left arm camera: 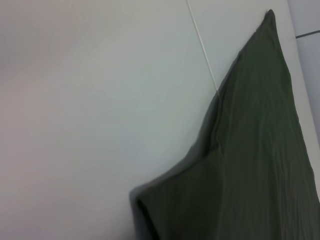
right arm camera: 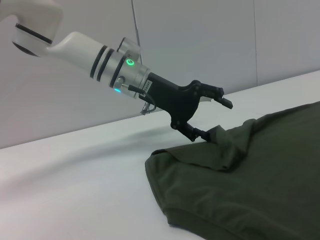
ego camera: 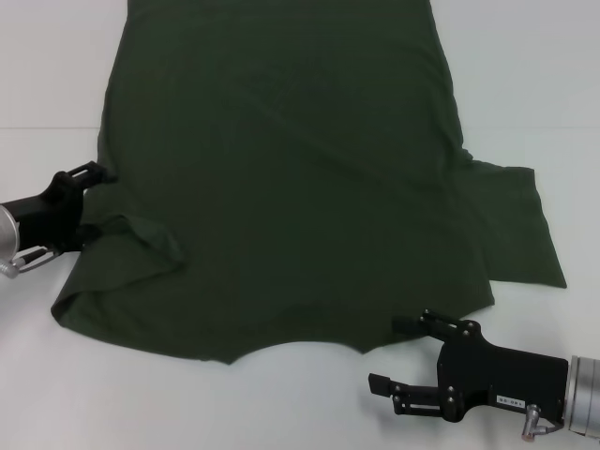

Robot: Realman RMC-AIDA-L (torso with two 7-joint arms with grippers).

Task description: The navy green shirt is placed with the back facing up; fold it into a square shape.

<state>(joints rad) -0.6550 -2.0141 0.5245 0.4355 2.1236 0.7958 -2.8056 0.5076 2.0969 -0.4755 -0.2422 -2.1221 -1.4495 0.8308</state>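
The navy green shirt (ego camera: 291, 169) lies spread on the white table, its neckline toward me and its hem at the far end. Its right sleeve (ego camera: 511, 225) lies flat. The left sleeve (ego camera: 131, 246) is rumpled and partly turned over. My left gripper (ego camera: 91, 200) is open at the shirt's left edge, against that sleeve. In the right wrist view the left gripper (right arm camera: 214, 119) has its lower finger (right arm camera: 199, 134) touching the bunched cloth (right arm camera: 225, 145). My right gripper (ego camera: 397, 353) is open at the neckline's right side, above the table. The left wrist view shows only shirt (left arm camera: 250, 165) and table.
The white table (ego camera: 56, 56) runs all around the shirt, with a seam line across it at the far side (ego camera: 534, 124). Bare table lies along the near edge (ego camera: 187, 403) and at both sides.
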